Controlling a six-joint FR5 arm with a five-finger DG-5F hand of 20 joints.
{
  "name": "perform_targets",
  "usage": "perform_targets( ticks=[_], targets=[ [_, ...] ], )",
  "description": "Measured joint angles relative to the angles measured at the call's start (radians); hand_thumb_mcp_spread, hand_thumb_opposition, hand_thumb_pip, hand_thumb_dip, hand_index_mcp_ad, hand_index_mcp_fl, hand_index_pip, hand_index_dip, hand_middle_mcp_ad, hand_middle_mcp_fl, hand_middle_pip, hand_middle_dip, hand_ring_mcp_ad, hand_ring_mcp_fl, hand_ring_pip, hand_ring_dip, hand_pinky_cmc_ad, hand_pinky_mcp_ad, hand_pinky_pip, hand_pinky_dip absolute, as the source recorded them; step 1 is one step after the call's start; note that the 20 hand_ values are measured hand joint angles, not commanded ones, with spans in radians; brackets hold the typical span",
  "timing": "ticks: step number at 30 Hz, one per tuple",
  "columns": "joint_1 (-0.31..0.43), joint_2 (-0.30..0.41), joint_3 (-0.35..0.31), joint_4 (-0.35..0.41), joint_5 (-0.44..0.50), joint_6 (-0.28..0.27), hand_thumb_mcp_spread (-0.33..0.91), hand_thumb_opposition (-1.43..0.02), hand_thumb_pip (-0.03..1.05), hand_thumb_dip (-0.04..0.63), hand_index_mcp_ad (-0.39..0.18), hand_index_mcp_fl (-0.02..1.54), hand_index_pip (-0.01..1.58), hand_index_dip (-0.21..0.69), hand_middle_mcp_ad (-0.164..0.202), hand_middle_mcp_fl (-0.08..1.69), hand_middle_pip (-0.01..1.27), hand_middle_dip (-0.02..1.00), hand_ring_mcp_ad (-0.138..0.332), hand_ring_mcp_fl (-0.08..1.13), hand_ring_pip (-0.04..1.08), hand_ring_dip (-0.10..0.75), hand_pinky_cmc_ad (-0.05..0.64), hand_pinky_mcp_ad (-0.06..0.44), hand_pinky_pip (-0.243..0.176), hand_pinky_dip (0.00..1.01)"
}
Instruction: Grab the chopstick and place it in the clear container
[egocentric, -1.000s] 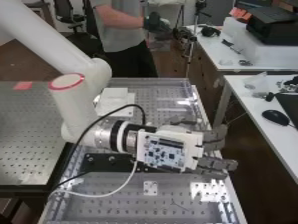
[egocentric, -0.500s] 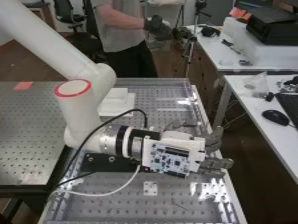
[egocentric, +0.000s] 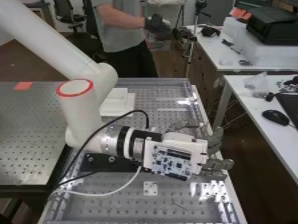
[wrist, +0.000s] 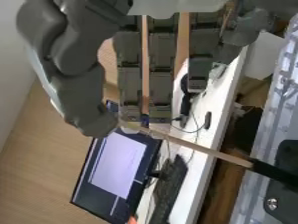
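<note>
In the high view the hand (egocentric: 215, 167) is over the bench's right edge, its fingers pointing right. In the wrist view the hand (wrist: 161, 75) has its thumb and fingertips closed on one end of the chopstick (wrist: 193, 145). The wooden stick sticks out at a slant from the fingertips, and its far part is dark. A clear, crumpled-looking object (egocentric: 256, 82) lies on the white desk at the right; I cannot tell if it is the clear container.
The perforated bench (egocentric: 126, 202) has raised clear edges. White blocks (egocentric: 117, 101) stand behind the arm, and cables loop below it. To the right is a white desk (egocentric: 247, 117) with a mouse (egocentric: 275, 117). A monitor (wrist: 118, 167) and keyboard (wrist: 171, 187) appear in the wrist view.
The arm's wrist and the circuit board on the hand have shifted slightly right and toward the bench's near end. Most of this shift came in the first half second.
</note>
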Motion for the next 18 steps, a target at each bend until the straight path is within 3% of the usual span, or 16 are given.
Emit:
perform_targets(
  ticks=[9,14,18],
  targets=[
    [-0.003,0.005,0.003,-0.005,-0.006,-0.018,0.45,-0.82,0.66,0.37,-0.028,0.69,0.61,0.236,0.073,0.71,0.45,0.6,0.18,0.35,0.09,0.283,0.271,0.162,-0.037,0.19],
    [-0.004,0.005,0.007,-0.01,-0.006,-0.026,0.47,-0.82,0.63,0.37,-0.04,0.75,0.66,0.236,0.075,0.73,0.47,0.61,0.155,0.36,0.09,0.283,0.279,0.164,-0.033,0.18],
    [-0.007,0.005,0.011,-0.011,-0.007,-0.033,0.47,-0.82,0.61,0.368,-0.045,0.78,0.68,0.236,0.073,0.77,0.48,0.61,0.148,0.38,0.09,0.29,0.291,0.187,-0.033,0.18]
  ],
)
